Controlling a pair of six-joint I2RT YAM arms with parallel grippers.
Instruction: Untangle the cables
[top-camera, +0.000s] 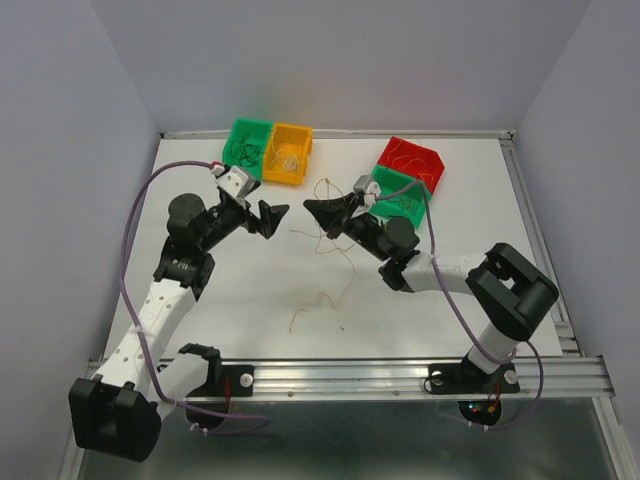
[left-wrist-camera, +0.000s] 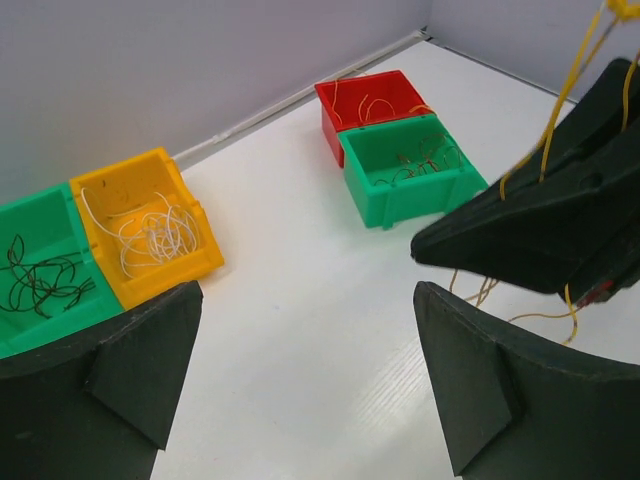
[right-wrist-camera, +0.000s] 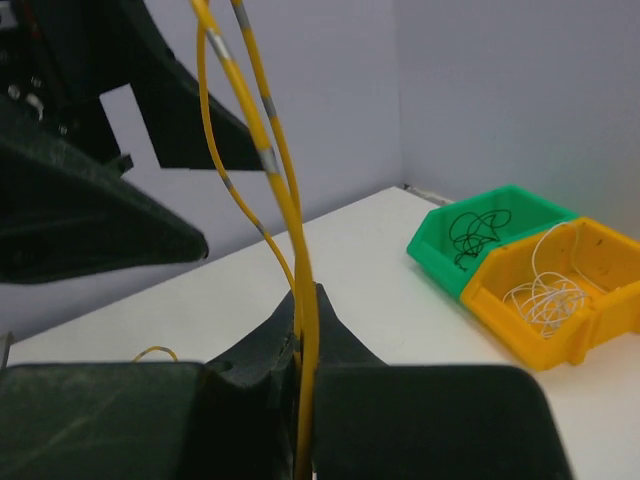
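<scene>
My right gripper (right-wrist-camera: 305, 297) is shut on a thin yellow cable (right-wrist-camera: 285, 200) that rises out of its closed jaws. In the top view this gripper (top-camera: 312, 209) is over the middle of the table, and a small tangle of tan and yellow cables (top-camera: 332, 242) trails beneath it. The tail of the held cable (top-camera: 318, 300) lies curled on the table nearer the front. My left gripper (top-camera: 272, 216) stands open just left of the right one with nothing between its fingers (left-wrist-camera: 135, 365). The left wrist view shows the right gripper (left-wrist-camera: 540, 225) with yellow strands (left-wrist-camera: 560, 110) round it.
At the back left a green bin (top-camera: 248, 143) holds dark strands and a yellow bin (top-camera: 288, 152) holds whitish ones. A red bin (top-camera: 412, 160) and a second green bin (top-camera: 400, 193) at the back right hold tan strands. A metal rail (top-camera: 400, 375) runs along the front.
</scene>
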